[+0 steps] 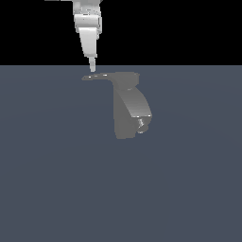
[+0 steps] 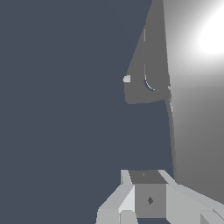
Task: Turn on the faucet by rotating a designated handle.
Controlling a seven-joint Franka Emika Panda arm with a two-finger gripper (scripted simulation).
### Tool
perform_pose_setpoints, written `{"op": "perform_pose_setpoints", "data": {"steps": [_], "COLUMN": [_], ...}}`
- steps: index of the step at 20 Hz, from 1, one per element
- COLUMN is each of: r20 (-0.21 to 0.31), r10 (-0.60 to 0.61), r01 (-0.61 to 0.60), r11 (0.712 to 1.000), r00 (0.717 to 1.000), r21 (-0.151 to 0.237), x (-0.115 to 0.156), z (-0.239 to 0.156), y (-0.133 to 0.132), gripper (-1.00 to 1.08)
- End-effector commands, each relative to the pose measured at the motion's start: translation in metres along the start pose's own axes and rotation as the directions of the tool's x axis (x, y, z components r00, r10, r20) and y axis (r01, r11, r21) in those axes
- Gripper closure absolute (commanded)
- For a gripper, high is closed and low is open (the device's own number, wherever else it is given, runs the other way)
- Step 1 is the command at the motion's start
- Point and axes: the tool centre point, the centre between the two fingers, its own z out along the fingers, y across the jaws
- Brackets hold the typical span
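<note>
Claw (image 1: 92,69) just above handle (image 1: 97,76) tip | faucet (image 1: 128,106) upright

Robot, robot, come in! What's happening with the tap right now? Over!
Gripper right above the handle tip, open or shut unclear. Faucet upright, handle pointing toward the exterior view's left. Nothing in the way. Over.

White, blocky arm (image 1: 88,21); pale tapered end effector (image 1: 92,66); grey square fingertip pad (image 2: 150,200).

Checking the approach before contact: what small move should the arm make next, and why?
Probably ease down slightly and push sideways on the handle near its tip: the gripper hangs just above that narrow end, and the faucet appears untouched.
</note>
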Motion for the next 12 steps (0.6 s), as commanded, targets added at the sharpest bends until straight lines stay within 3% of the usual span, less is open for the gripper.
{"op": "perform_pose_setpoints", "data": {"steps": [1, 12], "r20": [0.001, 0.004], "r10": [0.033, 0.081], "r01": [-0.033, -0.081], "r11": [0.999, 0.997], "r00": [0.999, 0.997], "r21": [0.001, 0.002], "x": [-0.003, -0.007], "z": [0.009, 0.023], "y": [-0.006, -0.014], "gripper": [1.08, 1.08]}}
